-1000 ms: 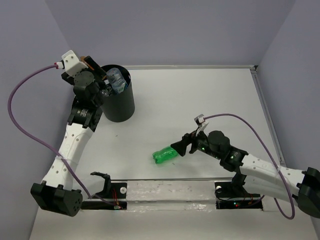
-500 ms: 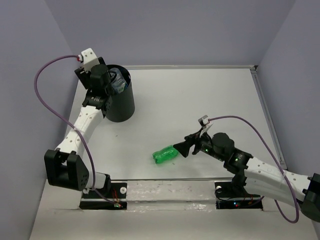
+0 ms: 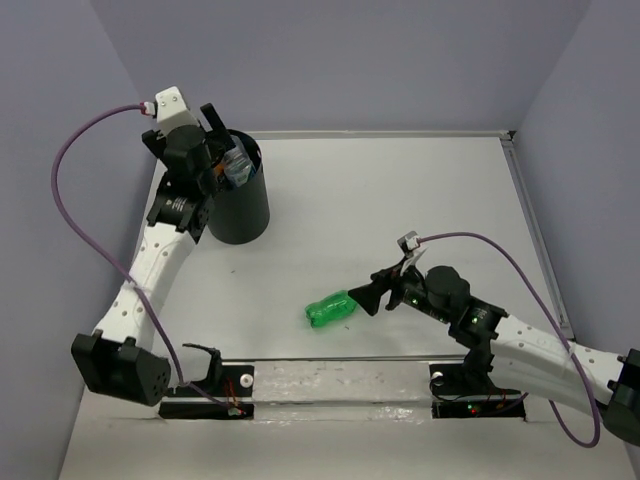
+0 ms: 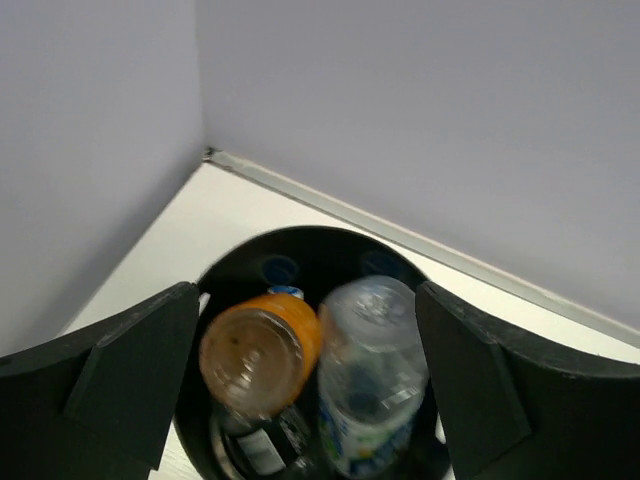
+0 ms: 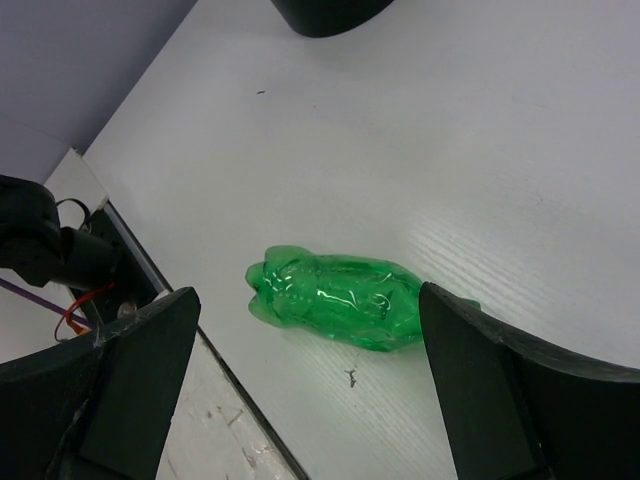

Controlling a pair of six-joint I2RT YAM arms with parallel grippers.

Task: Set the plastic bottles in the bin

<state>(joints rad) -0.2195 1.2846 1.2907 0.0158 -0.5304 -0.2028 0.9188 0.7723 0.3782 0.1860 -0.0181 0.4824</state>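
The black bin [image 3: 238, 205] stands at the far left of the table. My left gripper [image 3: 218, 152] hovers over its mouth, open and empty. The left wrist view looks down into the bin [image 4: 395, 262]: an orange bottle [image 4: 262, 350], a clear bottle [image 4: 375, 380] with a green-blue label and a dark-labelled bottle [image 4: 262, 450] lie inside, between my open fingers [image 4: 120, 385]. A green bottle [image 3: 330, 310] lies on its side near the front middle. My right gripper [image 3: 368, 296] is open just right of it, and the green bottle [image 5: 335, 300] lies ahead between its fingers [image 5: 500, 390].
The table's front rail [image 3: 330, 385] with wiring runs just in front of the green bottle's near side, also seen in the right wrist view [image 5: 150, 300]. Purple walls close in the far left corner behind the bin [image 4: 150, 120]. The bin's base shows at the top of the right wrist view [image 5: 330, 12].
My left gripper swung about over the bin and the orange bottle it carried now sits in the bin, with the jaws open. My right gripper barely moved.
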